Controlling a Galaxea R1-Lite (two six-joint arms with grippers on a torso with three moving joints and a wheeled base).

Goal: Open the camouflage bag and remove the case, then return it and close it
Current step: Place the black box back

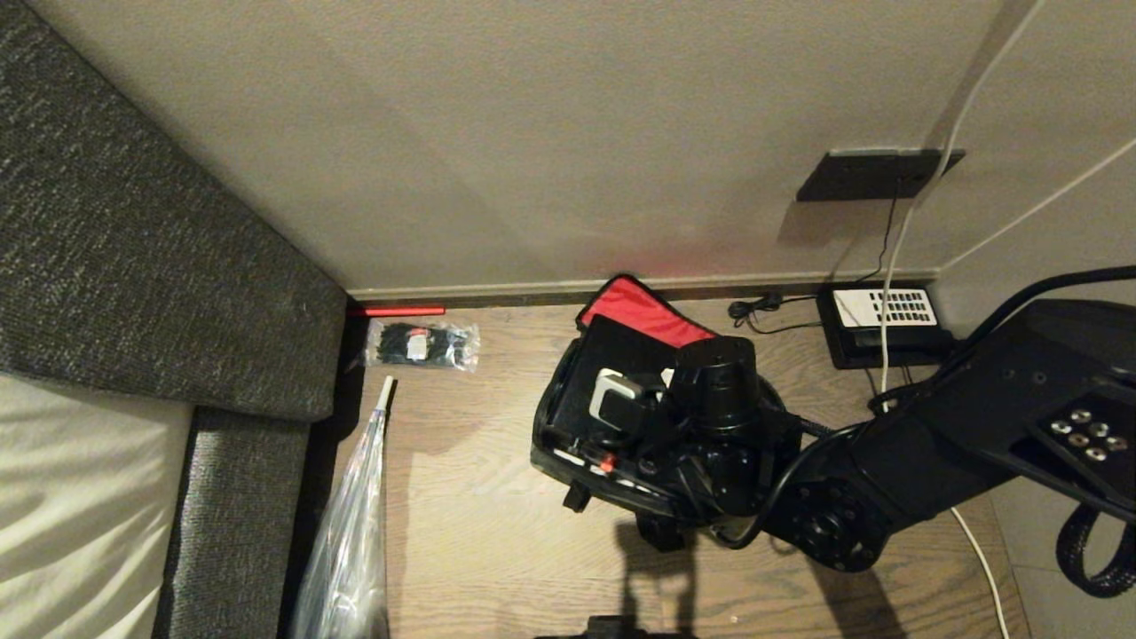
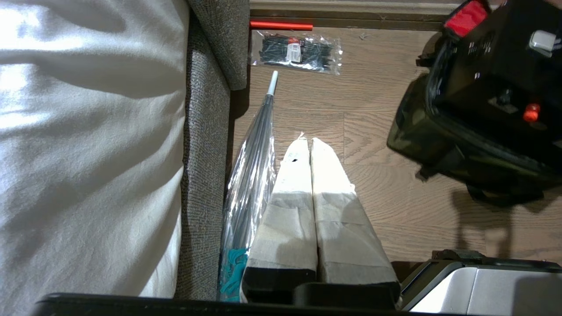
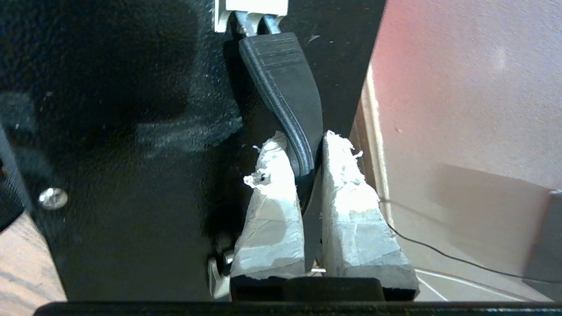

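Cable-tie packet (image 1: 422,345), desk phone (image 1: 881,318) by wall, wrapped umbrella (image 1: 351,541)

The right arm (image 1: 932,435) is matte black, built of blocky segments joined by round, drum-like housings. A disc-shaped joint cover (image 1: 830,528) near its elbow carries a ring of small screws, and a flat plate (image 1: 1078,435) on the far right shows a cluster of silver bolt heads. Black cables (image 1: 1047,293) loop along the arm, one in ribbed sleeving (image 1: 1087,555). The right gripper (image 3: 303,175) has wedge-shaped fingers (image 3: 355,219) wrapped in pale, frayed tape over a black base. The left gripper (image 2: 309,145) has the same taped fingers (image 2: 290,210), cleaner and smoother.
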